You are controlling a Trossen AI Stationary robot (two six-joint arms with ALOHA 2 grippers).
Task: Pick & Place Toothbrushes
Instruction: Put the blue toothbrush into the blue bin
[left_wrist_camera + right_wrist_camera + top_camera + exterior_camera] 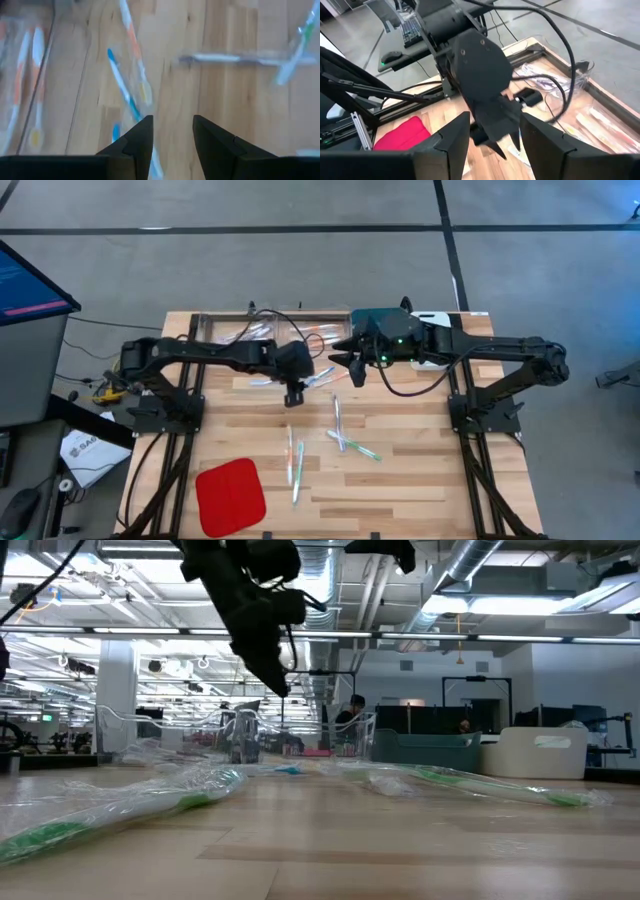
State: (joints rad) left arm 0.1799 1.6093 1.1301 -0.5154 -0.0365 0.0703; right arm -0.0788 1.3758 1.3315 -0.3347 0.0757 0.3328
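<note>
The task is being judged as partly done: several toothbrushes (338,423) are lying loose on the wooden table (420,480) near its middle, some crossing one another, while others are being seen through the wall of a clear bin (255,332) at the far edge of the table, so a good share of the picking is being left to do. A red pad (230,495) is lying at the near left corner, well apart from the sticks. The left end effector (292,392) is being held over the table just left of the scattered group, pointing downward; in the left wrist view its fingers (139,142) are being shown parted with bare wood between them, so it is being read as open and empty, with a blue-accented toothbrush (122,90) lying just beside one fingertip. The right end effector (352,368) is being held near the far middle of the table, facing the left arm; its fingers (451,137) are likewise standing apart with nothing between them, and nothing is being touched by it. A white tub (432,320) is standing behind the right arm at the far edge.
</note>
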